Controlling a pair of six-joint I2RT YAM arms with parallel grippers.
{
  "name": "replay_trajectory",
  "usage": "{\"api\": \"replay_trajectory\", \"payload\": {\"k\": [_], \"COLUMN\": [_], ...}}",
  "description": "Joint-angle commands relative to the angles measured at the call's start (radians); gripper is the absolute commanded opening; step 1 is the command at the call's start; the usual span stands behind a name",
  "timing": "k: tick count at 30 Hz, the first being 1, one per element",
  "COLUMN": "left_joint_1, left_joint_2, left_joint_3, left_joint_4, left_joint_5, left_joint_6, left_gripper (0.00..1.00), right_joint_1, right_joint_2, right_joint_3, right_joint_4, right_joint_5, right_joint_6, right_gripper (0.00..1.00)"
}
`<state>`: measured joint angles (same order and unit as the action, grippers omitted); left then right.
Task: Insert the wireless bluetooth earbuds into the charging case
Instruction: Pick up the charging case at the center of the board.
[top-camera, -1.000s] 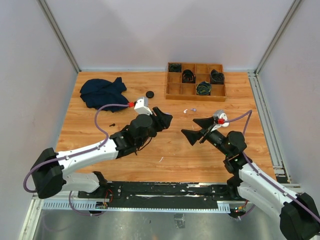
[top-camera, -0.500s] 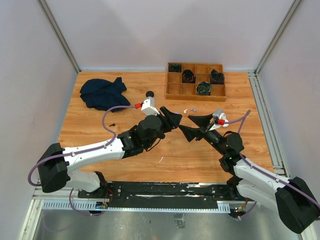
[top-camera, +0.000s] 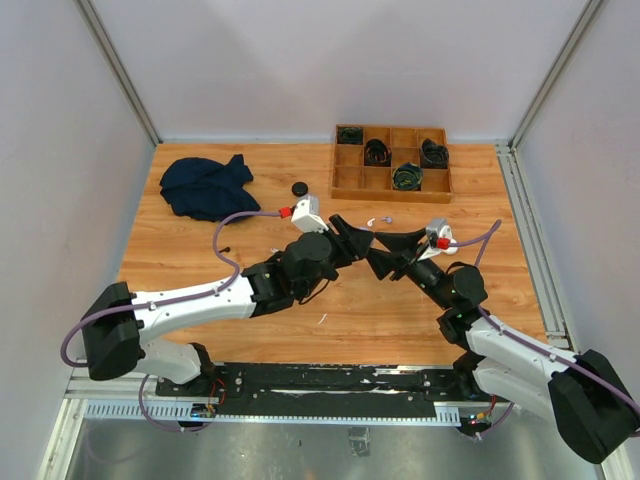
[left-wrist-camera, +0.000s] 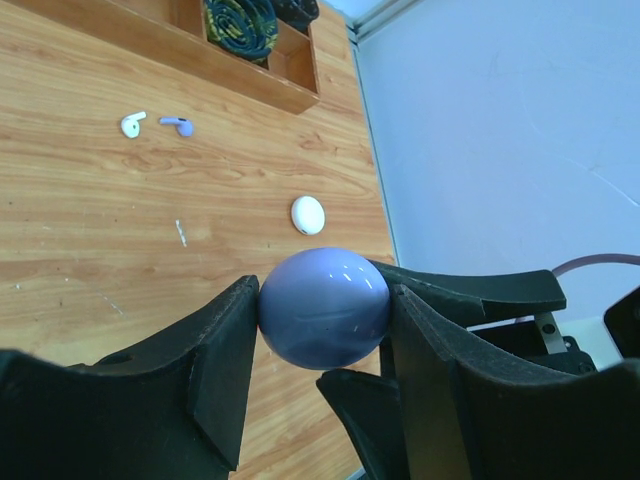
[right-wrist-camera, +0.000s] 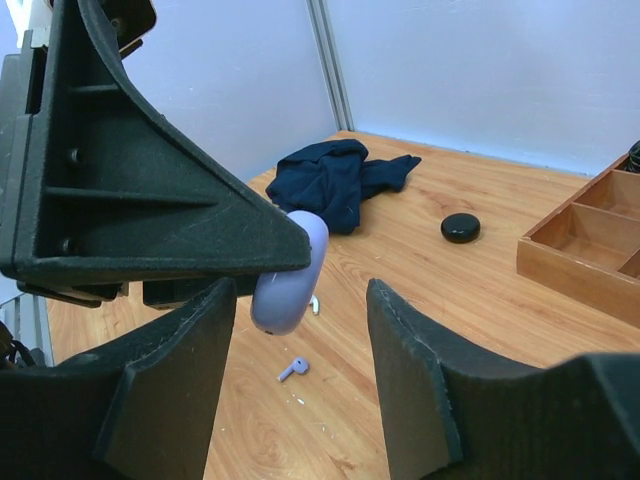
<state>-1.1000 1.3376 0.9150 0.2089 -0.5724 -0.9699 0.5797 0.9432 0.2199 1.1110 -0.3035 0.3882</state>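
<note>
Wireless bluetooth earbuds: white earbud (left-wrist-camera: 132, 123) and pale purple earbud (left-wrist-camera: 180, 125), both loose on the bare tabletop (top-camera: 200, 270). Close together but not touching, just on the near side of the tray, right of the middle. Neither in any case.
Charging case: pale purple charging case (left-wrist-camera: 324, 308), round, smooth and glossy. Lifted clear of the wood and pinched between the fingers of the left gripper (left-wrist-camera: 322, 312). Closed as far as can be seen.
Left jaws: partly closed, clamped on opposite sides of the purple case.
Right gripper (right-wrist-camera: 302, 300): tip to tip with the left one above the middle of the tabletop.
Right jaws: set apart with a clear gap, the purple case just in front of that gap. Nothing gripped. Cannot tell whether either finger touches the case.
White round case (left-wrist-camera: 308, 215): flat on the wood, shut, apart from the two buds on their right-edge side.
Black round case (top-camera: 299, 187): flat on the wood, shut, between cloth and tray.
Wooden tray (top-camera: 346, 180): against the far edge toward the far right corner, divided into square compartments. Coiled cables (top-camera: 407, 177) in four of them, one coil per compartment.
Dark blue cloth (top-camera: 205, 185): crumpled, toward the far left corner.
</note>
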Motion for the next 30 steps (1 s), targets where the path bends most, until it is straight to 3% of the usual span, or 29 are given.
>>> {"api": "replay_trajectory", "payload": {"k": [1,6,9,16,21,26,30], "left_joint_1": [-0.021,-0.029,-0.031,-0.032,-0.03,-0.004,0.076], "left_joint_2": [0.008,0.003,0.002,-0.053,-0.14,-0.237,-0.285], "left_joint_3": [0.033,0.029,0.013,-0.081,-0.187,-0.31,-0.351], "left_joint_4": [0.036,0.053,0.071,0.214,0.335,0.493,0.512], "left_joint_5": [-0.035,-0.032,-0.023,0.006,0.032,0.109,0.275], "left_joint_6": [0.009,0.035,0.048,0.153,0.258,0.372,0.39], "left_gripper": [0.47,0.48,0.52,0.75,0.89,0.89,0.88], "right_joint_1": [0.014,0.013,0.014,0.013,0.013,0.012,0.012], "right_joint_2": [0.004,0.01,0.013,0.021,0.019,0.006,-0.012], "right_joint_3": [0.026,0.03,0.032,0.027,0.024,0.018,0.019], "right_joint_4": [0.048,0.047,0.047,0.054,0.056,0.055,0.045], "right_joint_5": [0.026,0.027,0.027,0.028,0.033,0.037,0.03], "right_joint_6": [0.001,0.009,0.018,0.034,0.041,0.052,0.067], "right_gripper": [0.54,0.45,0.33,0.13,0.08,0.07,0.06]}}
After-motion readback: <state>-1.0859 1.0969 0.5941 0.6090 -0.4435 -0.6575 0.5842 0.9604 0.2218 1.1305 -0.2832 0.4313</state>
